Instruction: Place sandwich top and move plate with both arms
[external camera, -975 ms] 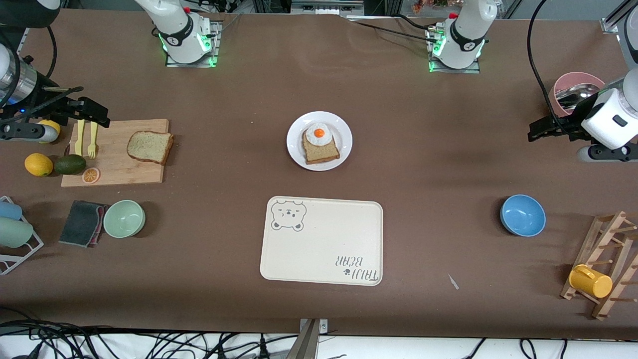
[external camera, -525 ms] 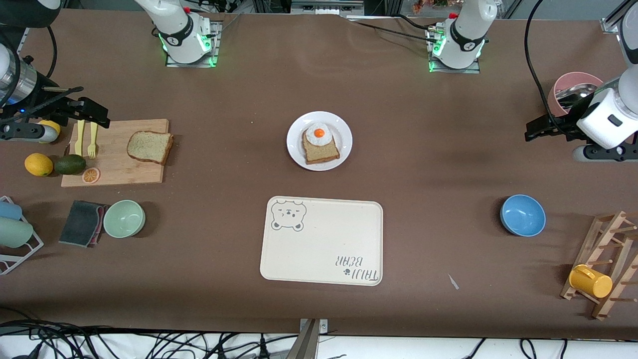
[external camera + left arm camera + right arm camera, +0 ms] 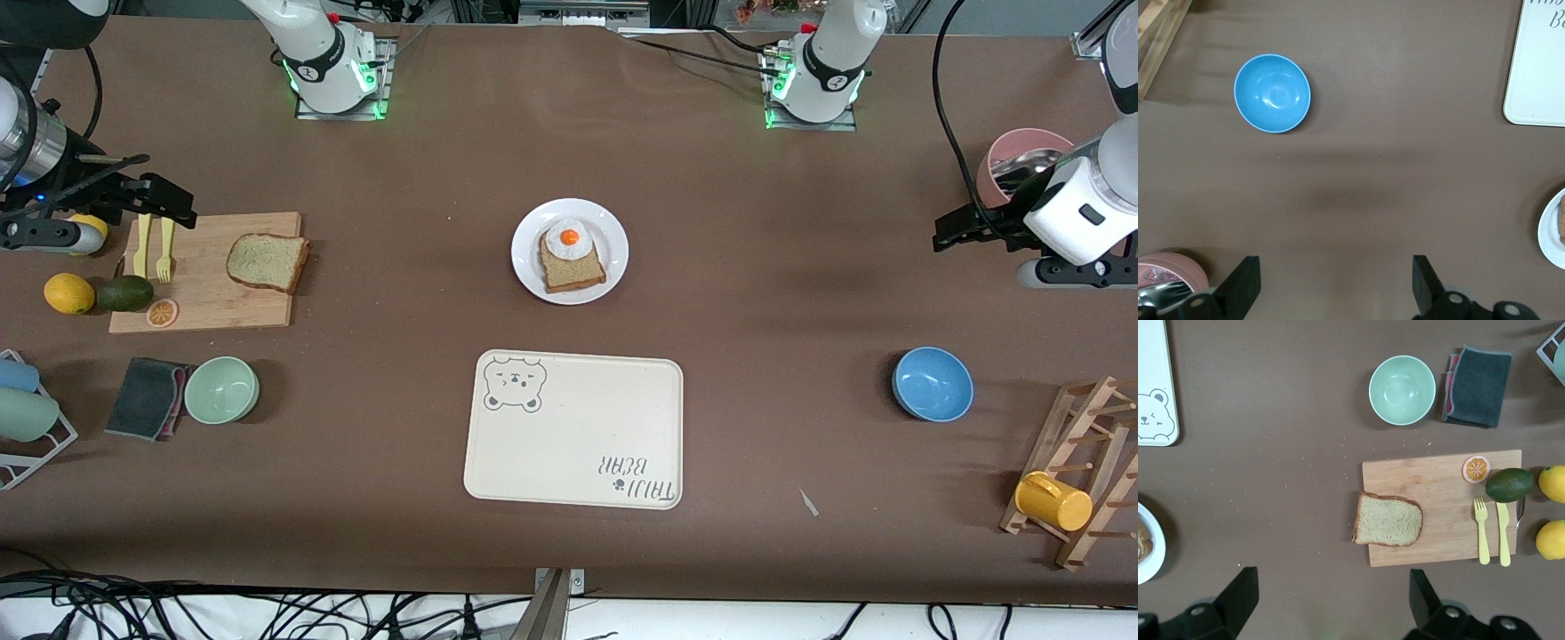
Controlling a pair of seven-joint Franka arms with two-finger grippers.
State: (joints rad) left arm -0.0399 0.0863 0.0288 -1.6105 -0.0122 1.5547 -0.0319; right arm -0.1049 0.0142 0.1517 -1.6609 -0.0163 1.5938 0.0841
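Presently the sandwich top [image 3: 268,261] lies flat on a wooden cutting board [image 3: 204,307] at the right arm's end of the tabletop. The plate [image 3: 613,253] sits mid-tabletop, carrying an egg-topped bread slice [image 3: 571,258], farther from the front camera than the bear-print tray [image 3: 574,428]. Right end effector [image 3: 164,206] hangs over the board's outer edge, fingers spread wide, holding nothing. Left end effector [image 3: 953,233] hangs over bare tabletop beside a pink bowl [image 3: 1003,164], likewise spread wide and unloaded.
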